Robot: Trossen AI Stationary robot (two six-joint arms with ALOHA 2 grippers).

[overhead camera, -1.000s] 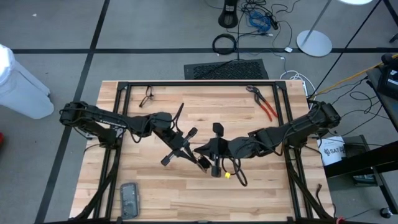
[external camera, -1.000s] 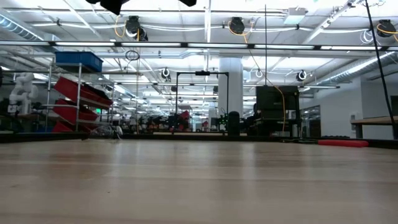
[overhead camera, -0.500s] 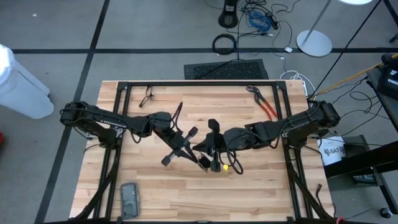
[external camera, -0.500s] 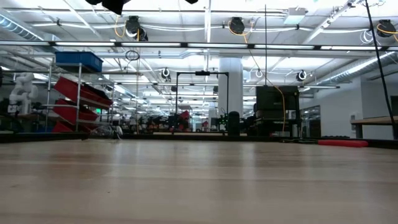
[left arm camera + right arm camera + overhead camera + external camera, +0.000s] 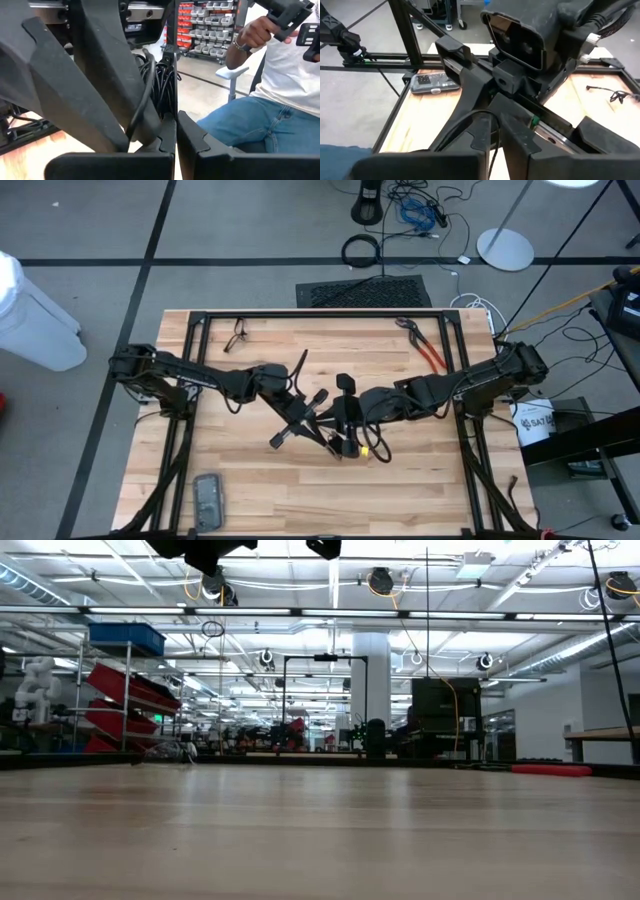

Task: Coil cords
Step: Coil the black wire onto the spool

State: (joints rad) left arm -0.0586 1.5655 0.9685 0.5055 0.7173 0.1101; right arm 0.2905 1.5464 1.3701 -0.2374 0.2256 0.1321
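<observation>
Both grippers meet above the middle of the table. The thin black cord shows as a bundle of loops (image 5: 159, 85) just beyond my left gripper (image 5: 176, 131), which is shut on it. One strand (image 5: 481, 116) arcs up and drops between the fingers of my right gripper (image 5: 495, 152), slightly open around it. In the high view, slack loops (image 5: 378, 442) with a small yellow piece (image 5: 365, 450) lie under the right gripper (image 5: 328, 423), beside the left gripper (image 5: 331, 442). The low view shows only dark arm parts (image 5: 205, 550) at its top. My left gripper pinches the cord between its two fingers, which reach in level from the table's left. The bundle of loops (image 5: 161, 102) rises right at the fingertips, clear of the table; the fingers hide the place of contact. My right gripper has a single strand (image 5: 497, 142) running down between its fingers. It comes from the table's right, slanting down. The strand bows in a slack arc above the fingers.
Red-handled pliers (image 5: 428, 350) lie at the far right, and a small dark object (image 5: 237, 335) lies at the far left. A grey keypad device (image 5: 207, 500) sits at the near left corner. Black frame rails (image 5: 320, 313) border the table. A seated person (image 5: 270, 105) is beyond it.
My left gripper has moved a little toward the table's right, closer to the right gripper. My right gripper has swung toward the table's far left and tipped further down. The yellow piece has shifted a little toward the far edge.
</observation>
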